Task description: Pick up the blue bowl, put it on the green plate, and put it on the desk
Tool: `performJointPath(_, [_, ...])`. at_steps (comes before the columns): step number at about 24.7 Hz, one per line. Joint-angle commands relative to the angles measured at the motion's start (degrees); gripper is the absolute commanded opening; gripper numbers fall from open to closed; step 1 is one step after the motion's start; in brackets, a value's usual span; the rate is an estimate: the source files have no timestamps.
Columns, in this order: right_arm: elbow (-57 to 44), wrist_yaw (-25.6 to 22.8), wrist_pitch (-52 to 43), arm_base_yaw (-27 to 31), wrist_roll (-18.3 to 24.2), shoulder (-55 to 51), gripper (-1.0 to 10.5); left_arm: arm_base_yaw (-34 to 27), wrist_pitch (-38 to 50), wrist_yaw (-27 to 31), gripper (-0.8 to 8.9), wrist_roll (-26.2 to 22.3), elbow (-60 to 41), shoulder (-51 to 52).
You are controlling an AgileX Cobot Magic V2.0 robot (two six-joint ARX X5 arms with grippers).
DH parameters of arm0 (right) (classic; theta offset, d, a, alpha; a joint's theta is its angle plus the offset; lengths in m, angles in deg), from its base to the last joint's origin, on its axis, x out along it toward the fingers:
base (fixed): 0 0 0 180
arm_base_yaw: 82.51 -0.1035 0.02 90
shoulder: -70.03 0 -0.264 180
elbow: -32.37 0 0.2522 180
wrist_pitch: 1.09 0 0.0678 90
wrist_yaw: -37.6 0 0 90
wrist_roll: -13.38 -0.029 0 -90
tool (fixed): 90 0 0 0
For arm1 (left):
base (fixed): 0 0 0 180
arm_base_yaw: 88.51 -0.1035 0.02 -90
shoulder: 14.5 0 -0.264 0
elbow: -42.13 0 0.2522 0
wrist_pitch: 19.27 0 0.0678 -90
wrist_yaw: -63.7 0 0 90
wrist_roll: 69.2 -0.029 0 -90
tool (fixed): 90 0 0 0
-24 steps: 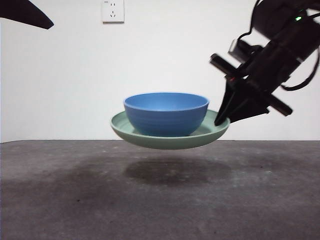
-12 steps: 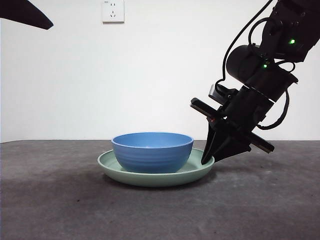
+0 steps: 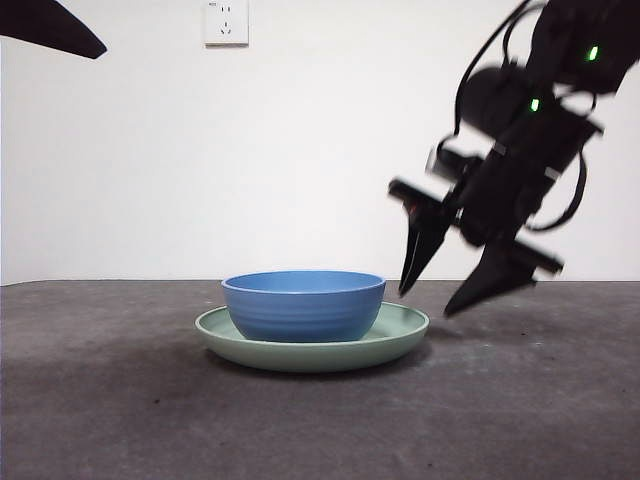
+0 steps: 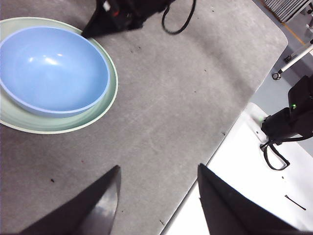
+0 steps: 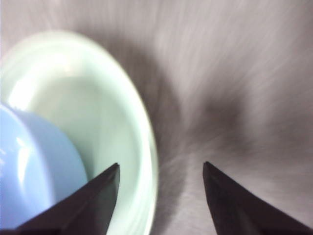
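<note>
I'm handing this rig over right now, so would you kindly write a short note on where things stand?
Right gripper: open, empty, low just beside the green plate's rim, touching nothing.
Left gripper: open, empty, waiting away from the dishes.
Blue bowl: sits upright inside the green plate.
Green plate: rests flat on the desk.
Done: bowl on plate, plate on desk, grip released.
Left: apparently only to pull the right arm clear.

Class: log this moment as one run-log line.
blue bowl: on green plate | plate: on desk | right gripper: open, at plate rim | left gripper: open, waiting
</note>
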Motion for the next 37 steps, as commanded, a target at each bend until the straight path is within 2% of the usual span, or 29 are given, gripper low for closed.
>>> performJointPath(1, [1.3,-3.0,1.7,-0.2,3.5,-5.4,2.7,0.3,0.4,-0.4,2.48,-0.5,0.6,-0.3])
performJointPath(5, [1.3,-2.8,8.1,-0.9,10.0,-17.3,2.7,0.3,0.4,-0.4,2.48,-0.5,0.6,-0.3])
performJointPath(7, [1.3,-1.0,12.3,-1.7,12.7,-23.6,2.7,0.3,0.4,-0.4,2.48,-0.5,0.6,-0.3])
performJointPath(9, [1.3,1.1,16.9,-2.2,14.2,-29.4,2.7,0.3,0.4,-0.4,2.48,-0.5,0.6,-0.3])
performJointPath(14, [1.3,1.7,26.2,-3.7,16.3,-37.9,2.7,0.3,0.4,-0.4,2.48,-0.5,0.6,-0.3])
performJointPath(18, [-0.2,2.7,31.4,-5.3,16.6,-41.9,2.7,0.3,0.4,-0.4,2.48,-0.4,0.6,-0.3])
performJointPath(28, [-11.9,3.1,30.9,-11.7,16.5,-48.8,2.7,0.3,0.4,-0.4,2.48,-0.4,0.6,-0.3])
performJointPath(37, [-13.3,3.1,28.9,-13.4,16.2,-49.0,2.7,0.3,0.4,-0.4,2.48,-0.4,0.6,-0.3])
